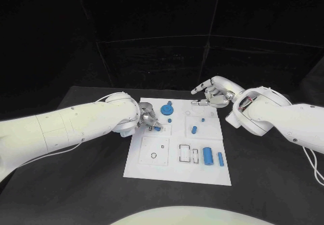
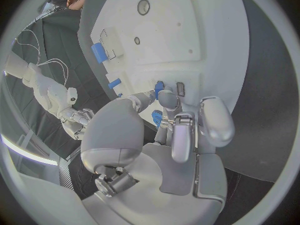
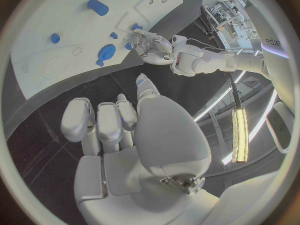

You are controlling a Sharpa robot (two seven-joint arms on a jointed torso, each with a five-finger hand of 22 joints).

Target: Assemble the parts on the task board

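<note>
Several blue parts (image 1: pixel 209 154) lie loose on the task board (image 1: pixel 202 176), so much assembly remains. Left robot hand (image 1: pixel 150 120) pinches a small blue piece (image 1: pixel 157 127) at the board's left edge. Right robot hand (image 1: pixel 212 93) hovers empty, fingers curled, beyond the far edge.

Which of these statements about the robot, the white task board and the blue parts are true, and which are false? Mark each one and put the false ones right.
1. The left hand is over the task board, its fingers on a small blue part. True.
2. The right hand holds a large blue cylinder. False: nothing shows in its fingers; it hangs over the black table at the board's far edge.
3. Two blue cylinders lie side by side near the board's right edge. True.
4. A blue gear-like disc lies near the board's far edge. True.
5. The task board hangs over the table's edge. False: it lies flat on the table, which shows on all its sides.
</note>
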